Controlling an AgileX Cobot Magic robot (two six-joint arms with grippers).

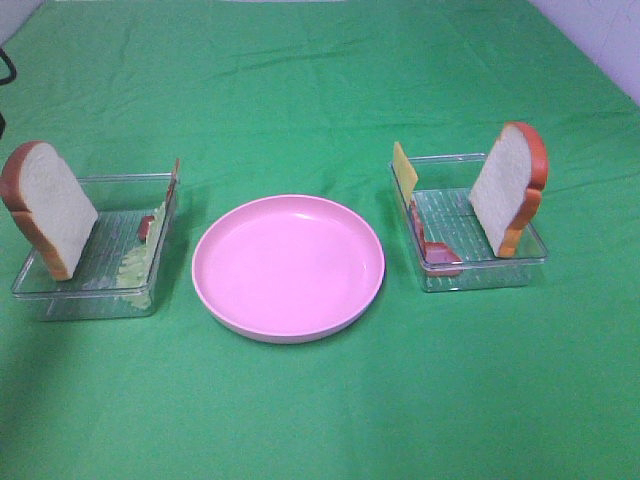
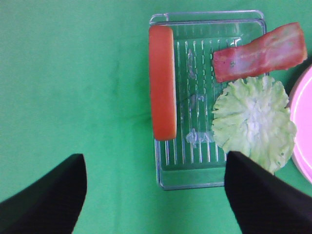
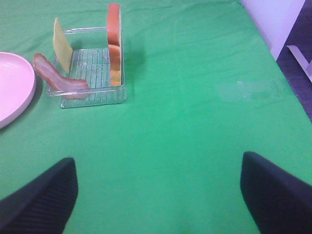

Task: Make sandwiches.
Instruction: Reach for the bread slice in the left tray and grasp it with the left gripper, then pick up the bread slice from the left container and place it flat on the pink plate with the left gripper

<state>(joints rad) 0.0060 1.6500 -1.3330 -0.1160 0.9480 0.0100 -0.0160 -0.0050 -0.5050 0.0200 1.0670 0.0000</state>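
Green cloth [image 1: 320,60] is bearing a bare plate [image 1: 288,335]; left gripper [image 2: 155,161] and right gripper [image 3: 158,160] are gaping unladen; bread slice [image 1: 55,205] at plate's nine o'clock is seemingly awaiting pickup.

A white bread slice [image 1: 50,205] with orange-brown crust stands on edge in the left tray [image 1: 110,245], leaning at its outer side, while a ruffled pale green lettuce leaf [image 2: 253,122] and a pink-red meat strip [image 2: 261,51] rest side by side against the inner wall. In the right tray [image 1: 450,205] a second bread slice [image 1: 508,190] stands upright at the outer side, a yellow cheese square [image 1: 404,166] is propped on edge at the far inner corner, and another meat strip [image 3: 58,78] slumps over the inner wall nearer the front; none of the pieces are stacked
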